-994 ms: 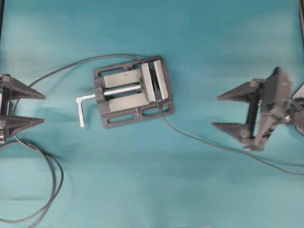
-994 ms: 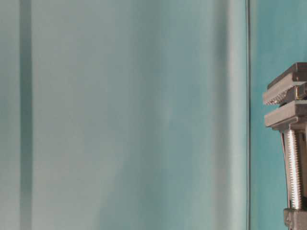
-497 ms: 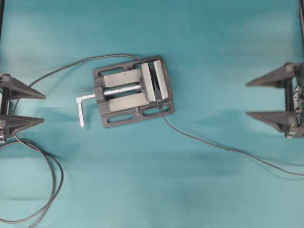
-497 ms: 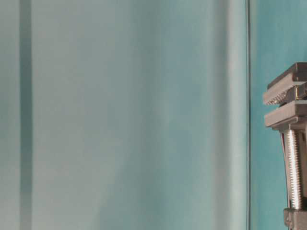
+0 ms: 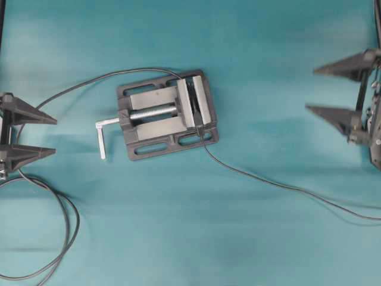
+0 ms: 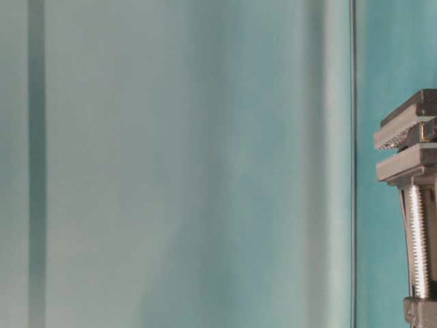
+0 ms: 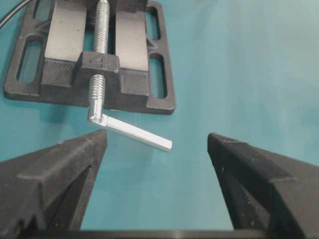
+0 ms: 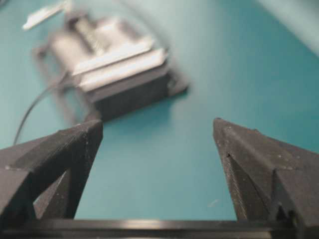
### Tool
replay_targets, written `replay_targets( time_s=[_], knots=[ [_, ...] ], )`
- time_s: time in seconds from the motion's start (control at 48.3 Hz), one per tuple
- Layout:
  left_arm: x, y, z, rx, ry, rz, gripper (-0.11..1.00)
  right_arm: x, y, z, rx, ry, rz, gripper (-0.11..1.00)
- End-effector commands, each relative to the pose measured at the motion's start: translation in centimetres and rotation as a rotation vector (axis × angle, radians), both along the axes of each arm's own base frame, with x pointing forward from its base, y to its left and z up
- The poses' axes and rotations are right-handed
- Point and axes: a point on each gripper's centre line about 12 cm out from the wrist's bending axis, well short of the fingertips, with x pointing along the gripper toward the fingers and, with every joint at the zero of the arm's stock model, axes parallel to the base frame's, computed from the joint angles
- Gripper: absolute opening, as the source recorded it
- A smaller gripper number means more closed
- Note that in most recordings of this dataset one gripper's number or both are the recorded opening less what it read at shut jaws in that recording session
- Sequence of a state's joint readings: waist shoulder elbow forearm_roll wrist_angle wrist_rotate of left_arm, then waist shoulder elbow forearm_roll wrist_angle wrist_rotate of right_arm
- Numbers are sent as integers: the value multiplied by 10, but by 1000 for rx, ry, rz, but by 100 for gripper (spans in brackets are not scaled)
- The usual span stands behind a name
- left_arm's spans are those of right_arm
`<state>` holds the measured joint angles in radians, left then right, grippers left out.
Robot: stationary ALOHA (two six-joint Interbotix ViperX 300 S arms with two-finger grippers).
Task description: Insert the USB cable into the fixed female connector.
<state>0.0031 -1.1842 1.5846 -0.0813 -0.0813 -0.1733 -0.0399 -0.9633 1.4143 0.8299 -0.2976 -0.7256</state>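
Right tool (image 5: pixel 333 89), released and empty, at the right edge. The thin dark grey USB cable (image 5: pixel 286 187) lies just below it, running diagonally up-left across the teal desk (image 5: pixel 268 250) to the grey metal vise (image 5: pixel 166 115); its plug and the socket cannot be made out. Left tool (image 5: pixel 33 136), likewise released, is nearer the vise.

The overhead camera looks straight down on the teal tabletop (image 5: pixel 256 53). The table-level camera sits low and close, catching the vise (image 6: pixel 413 205) at right. Both wrist cameras face that vise (image 7: pixel 94 55) between their claw fingers.
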Motion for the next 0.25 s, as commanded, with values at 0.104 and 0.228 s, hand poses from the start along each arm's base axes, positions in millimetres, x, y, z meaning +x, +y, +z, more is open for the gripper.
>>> replay_targets(
  time_s=[0.104,0.228],
  knots=[
    [2,0,3,-12,0,5,98,4,7,7,16,14,57,91],
    [2,0,4,-10,-2,5,98,0,6,13,21,-32,46,91]
  ],
)
